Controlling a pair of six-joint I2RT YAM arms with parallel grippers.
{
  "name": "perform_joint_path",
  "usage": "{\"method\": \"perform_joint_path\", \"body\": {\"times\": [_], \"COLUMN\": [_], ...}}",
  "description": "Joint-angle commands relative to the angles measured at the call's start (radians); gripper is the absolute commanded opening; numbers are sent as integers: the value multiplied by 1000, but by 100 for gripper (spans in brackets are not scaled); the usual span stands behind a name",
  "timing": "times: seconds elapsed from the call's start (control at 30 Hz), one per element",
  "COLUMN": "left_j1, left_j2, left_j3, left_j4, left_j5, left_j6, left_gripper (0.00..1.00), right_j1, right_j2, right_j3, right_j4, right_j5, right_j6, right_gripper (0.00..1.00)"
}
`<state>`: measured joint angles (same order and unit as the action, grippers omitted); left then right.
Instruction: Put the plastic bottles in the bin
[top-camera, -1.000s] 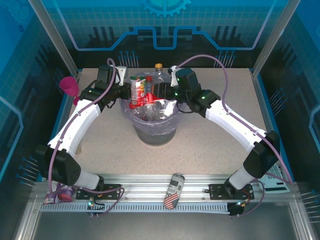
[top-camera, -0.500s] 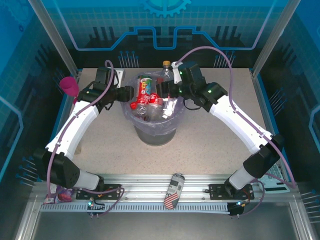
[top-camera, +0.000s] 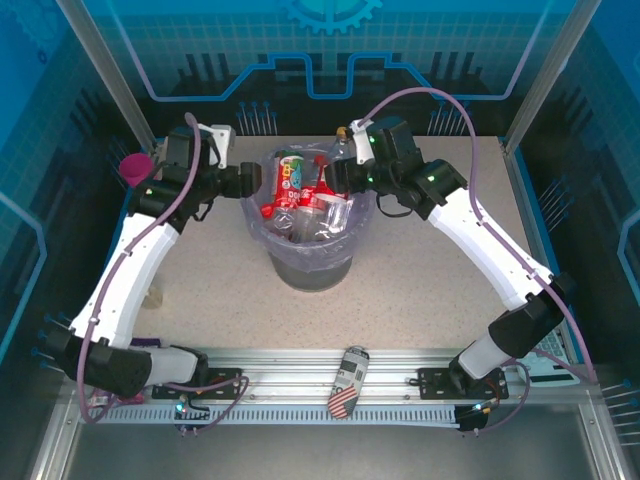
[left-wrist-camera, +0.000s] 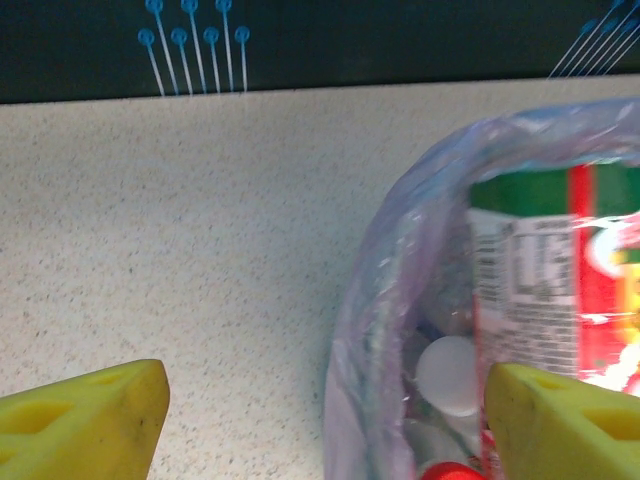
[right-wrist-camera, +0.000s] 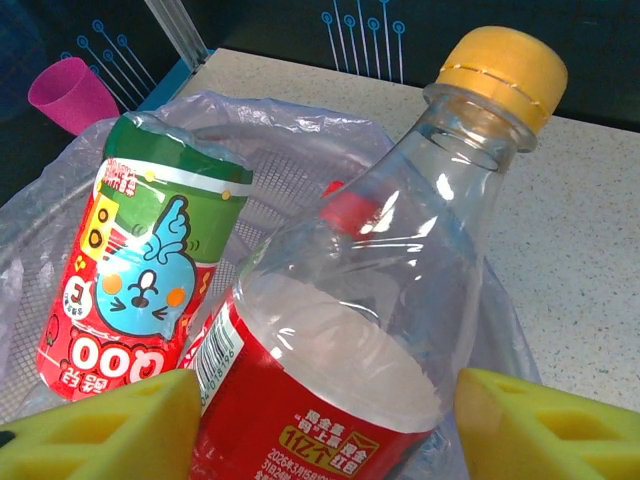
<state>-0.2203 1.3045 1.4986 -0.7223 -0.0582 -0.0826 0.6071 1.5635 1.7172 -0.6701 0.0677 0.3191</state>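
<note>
Speckled beige table (top-camera: 380, 300), evenly lit. Behind table: dark wall strip (left-wrist-camera: 400, 45) with blue pin-shaped marks; above it, translucent blue panel (top-camera: 330, 50) bearing gear and circuit graphic. Either side of table: slanted aluminium posts (top-camera: 105, 70), further blue panels. Along table's near edge: slotted aluminium rail (top-camera: 290, 362).

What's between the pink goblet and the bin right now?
The left gripper and its wrist. In the top view they span the stretch from the pink goblet to the bin, with the open fingers at the bin's rim.
</note>
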Motion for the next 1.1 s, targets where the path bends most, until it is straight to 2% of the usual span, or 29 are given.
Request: {"method": "perform_joint_path", "body": {"times": [0.0, 0.37, 0.63, 0.87, 1.07], "left_j1": [-12, -79, -85, -85, -75], "left_j2": [-24, -13, -4, -8, -36], "left_j3": [31, -65, -72, -26, -44], "left_j4": [-23, 60, 80, 55, 68], "left_j5": [69, 159, 153, 97, -31], "left_j6": [-48, -147, -150, -110, -74], "left_gripper": [81, 73, 72, 73, 78], "right_j1": [-12, -7, -27, -82, -190], "right_j2": [-1, -29, -32, -59, -162], "right_j3": [-46, -201, -127, -33, -128], "right_j4": [6, 116, 93, 18, 45], "right_j5": [-51, -126, -151, -129, -166], "right_j6": [21, 100, 70, 17, 10], "right_gripper": [65, 63, 67, 76, 80]}}
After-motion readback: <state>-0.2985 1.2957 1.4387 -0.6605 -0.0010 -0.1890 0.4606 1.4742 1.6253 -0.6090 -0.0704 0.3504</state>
